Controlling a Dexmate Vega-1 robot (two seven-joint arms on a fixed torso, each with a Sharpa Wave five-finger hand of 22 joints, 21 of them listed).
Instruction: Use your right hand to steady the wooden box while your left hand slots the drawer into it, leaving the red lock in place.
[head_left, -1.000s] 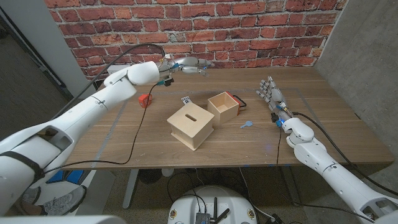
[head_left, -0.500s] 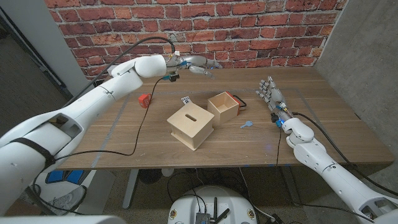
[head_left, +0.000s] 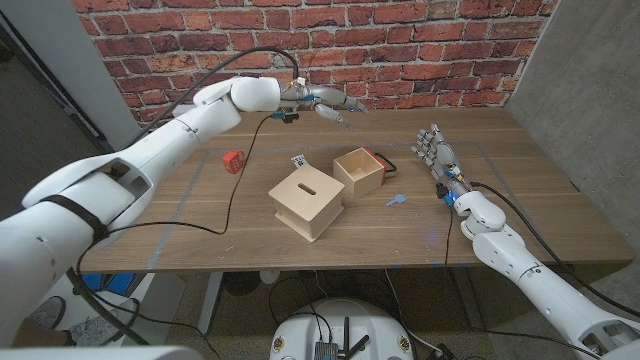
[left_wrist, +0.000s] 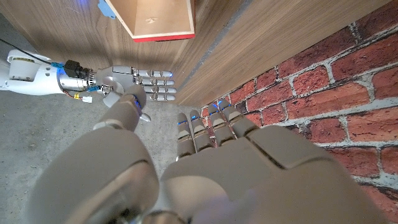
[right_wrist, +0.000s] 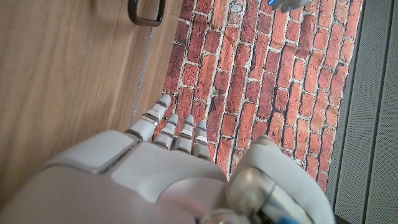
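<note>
The wooden box (head_left: 308, 203) with a slot in its top sits mid-table. Just behind it to the right stands the open drawer (head_left: 360, 172), which has a red strip and a dark handle (head_left: 384, 157) on its far side. The drawer (left_wrist: 155, 18) also shows in the left wrist view. A small red lock (head_left: 233, 161) lies on the table left of the box. My left hand (head_left: 325, 103) hovers over the far part of the table, behind the drawer, fingers spread and holding nothing. My right hand (head_left: 437, 155) stands to the right of the drawer, fingers apart and empty.
A small blue piece (head_left: 397, 199) lies right of the box. A black-and-white tag (head_left: 298, 160) lies behind the box. A brick wall (head_left: 400, 50) runs along the table's far edge. A black cable (head_left: 228, 210) hangs from my left arm across the table's left half.
My left hand has swung to the right along the far side of the table, toward the area behind the drawer. The right hand, box and drawer have not moved.
</note>
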